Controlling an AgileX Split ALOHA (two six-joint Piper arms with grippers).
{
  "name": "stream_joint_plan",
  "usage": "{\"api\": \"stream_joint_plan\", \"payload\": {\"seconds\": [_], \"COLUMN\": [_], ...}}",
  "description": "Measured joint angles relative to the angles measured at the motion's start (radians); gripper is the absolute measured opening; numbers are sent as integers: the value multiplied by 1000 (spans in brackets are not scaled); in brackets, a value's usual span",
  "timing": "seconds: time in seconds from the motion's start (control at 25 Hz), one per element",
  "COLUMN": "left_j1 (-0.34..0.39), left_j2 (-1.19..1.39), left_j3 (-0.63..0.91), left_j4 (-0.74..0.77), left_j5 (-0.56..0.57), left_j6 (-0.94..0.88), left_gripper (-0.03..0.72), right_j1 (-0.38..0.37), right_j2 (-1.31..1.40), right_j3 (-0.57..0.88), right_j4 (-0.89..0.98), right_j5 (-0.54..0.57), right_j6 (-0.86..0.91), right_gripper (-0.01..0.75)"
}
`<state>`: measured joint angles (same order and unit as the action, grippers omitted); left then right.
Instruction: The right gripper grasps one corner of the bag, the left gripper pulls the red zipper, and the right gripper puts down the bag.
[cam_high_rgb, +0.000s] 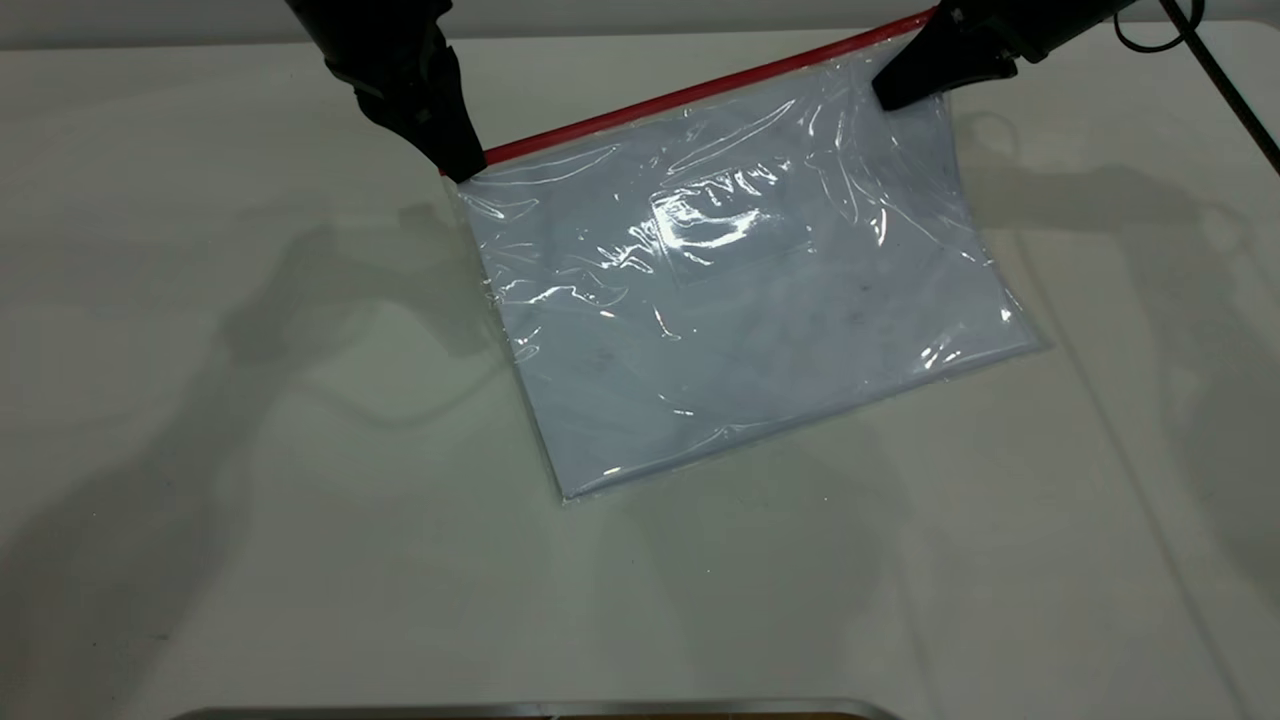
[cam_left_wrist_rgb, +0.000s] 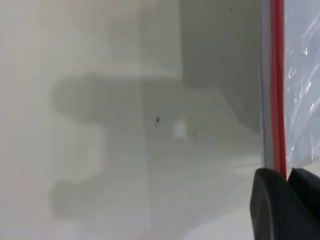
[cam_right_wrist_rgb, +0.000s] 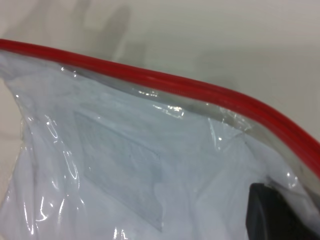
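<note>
The bag (cam_high_rgb: 750, 320), a clear pouch with white paper and a small card pocket (cam_high_rgb: 735, 215), rests its near edge on the table while its far edge is lifted. The red zipper (cam_high_rgb: 700, 90) runs along that far edge. My left gripper (cam_high_rgb: 462, 165) is at the zipper's left end, shut on the red strip (cam_left_wrist_rgb: 278, 100), which passes between its two black fingers (cam_left_wrist_rgb: 270, 200). My right gripper (cam_high_rgb: 900, 90) is shut on the bag's far right corner just below the zipper (cam_right_wrist_rgb: 165, 82). Only one of its fingers (cam_right_wrist_rgb: 272, 212) shows in the right wrist view, pressed on the plastic.
White table (cam_high_rgb: 250, 450) all around the bag. A metal rim (cam_high_rgb: 540, 710) lies at the near edge. A black cable (cam_high_rgb: 1215, 70) trails behind the right arm at the far right.
</note>
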<state>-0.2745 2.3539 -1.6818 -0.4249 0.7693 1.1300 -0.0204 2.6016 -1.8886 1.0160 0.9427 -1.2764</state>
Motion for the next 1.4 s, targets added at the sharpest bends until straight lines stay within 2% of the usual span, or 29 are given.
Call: {"api": "stream_joint_plan", "payload": {"seconds": [0.12, 0.24, 0.36, 0.48, 0.6, 0.76, 0.92, 1.04, 1.16, 1.4], "left_j1": [1, 2, 13, 13, 13, 13, 13, 13, 13, 13], "left_j2": [0, -2, -10, -33, -81, -194, -347, -469, -583, -765], "left_j3": [0, 0, 1, 1, -3, -46, -88, -99, -100, -100], "left_j4": [-4, 11, 41, 47, 81, 156, 250, 303, 349, 405], "left_j5": [-1, 12, 30, 32, 47, 125, 233, 319, 398, 398], "left_j6": [-1, -19, -58, -117, -212, -384, -549, -673, -781, -877], "left_gripper": [61, 116, 247, 420, 556, 628, 622, 585, 560, 553], "right_j1": [0, -1, -13, -19, -19, -19, -19, -19, -19, -19], "right_j2": [0, 0, 0, -13, -65, -192, -363, -497, -630, -825], "right_j3": [0, 0, -6, -36, -68, -116, -160, -174, -178, -178], "right_j4": [-21, -45, -74, -120, -195, -329, -420, -433, -434, -485], "right_j5": [0, -7, -38, -41, -33, 12, 158, 261, 289, 292], "right_j6": [22, 26, 27, 48, 118, 240, 346, 408, 484, 738], "right_gripper": [90, 210, 404, 570, 652, 652, 602, 567, 556, 554]}}
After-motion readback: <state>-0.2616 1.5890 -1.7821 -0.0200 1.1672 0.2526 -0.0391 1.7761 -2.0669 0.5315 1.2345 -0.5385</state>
